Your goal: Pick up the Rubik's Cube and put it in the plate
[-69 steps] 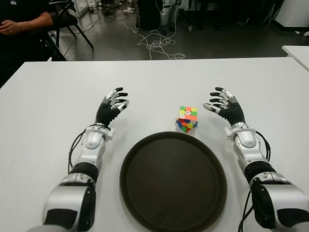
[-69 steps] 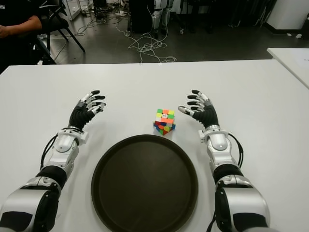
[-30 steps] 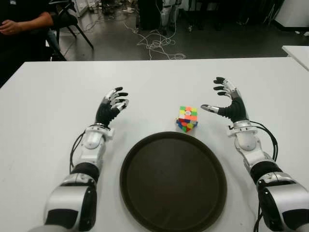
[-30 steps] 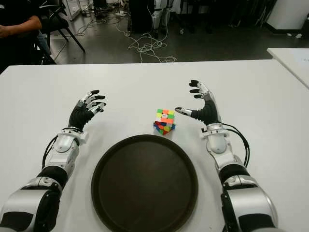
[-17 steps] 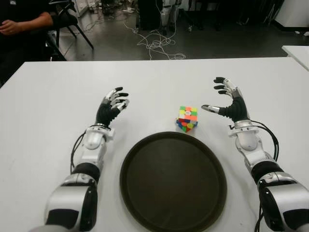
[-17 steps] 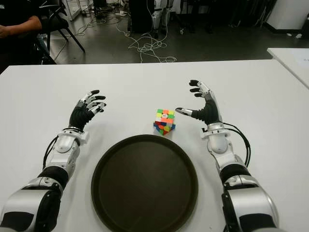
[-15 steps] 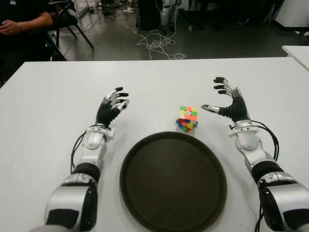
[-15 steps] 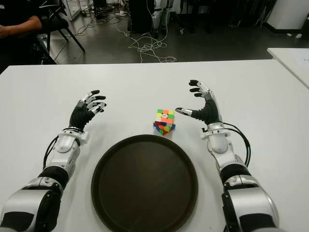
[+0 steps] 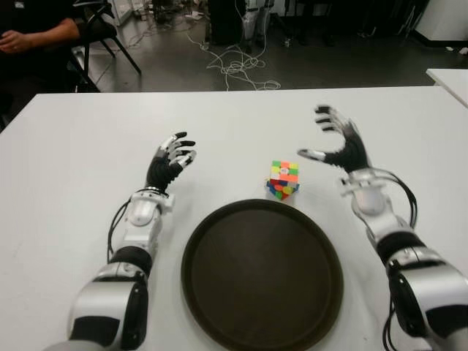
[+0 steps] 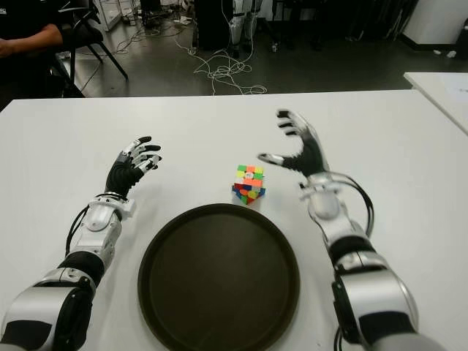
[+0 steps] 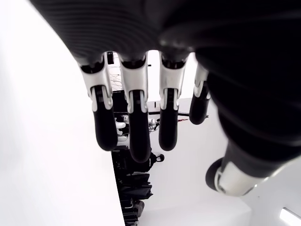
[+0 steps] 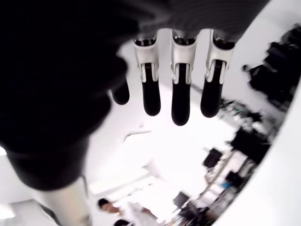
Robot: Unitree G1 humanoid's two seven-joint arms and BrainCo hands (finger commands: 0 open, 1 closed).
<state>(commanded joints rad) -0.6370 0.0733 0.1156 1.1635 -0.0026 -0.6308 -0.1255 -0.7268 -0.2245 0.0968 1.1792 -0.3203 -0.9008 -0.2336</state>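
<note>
While both arms reach forward over the white bench (image 9: pixel 66 168), the dark round plate (image 9: pixel 262 274) sits nearest the robot, between the forearms, nothing in it. Rubik's Cube (image 9: pixel 284 179) stands on the bench just past the plate's far rim, lying flat with its top layer twisted, apart from both hands. Right hand (image 9: pixel 338 142) is raised off the bench to the cube's right, fingers spread, thumb pointing toward the cube, holding nothing. Left hand (image 9: pixel 170 160) shows well left of the cube, fingers loosely extended, also holding nothing. Bench surface is plain white. A second white table corner (image 9: pixel 450 77) shows at far right. Beyond the bench: dark floor with loose white cables (image 9: pixel 234 66), chair legs, and a seated person's arm (image 9: pixel 36 33) at far left.
</note>
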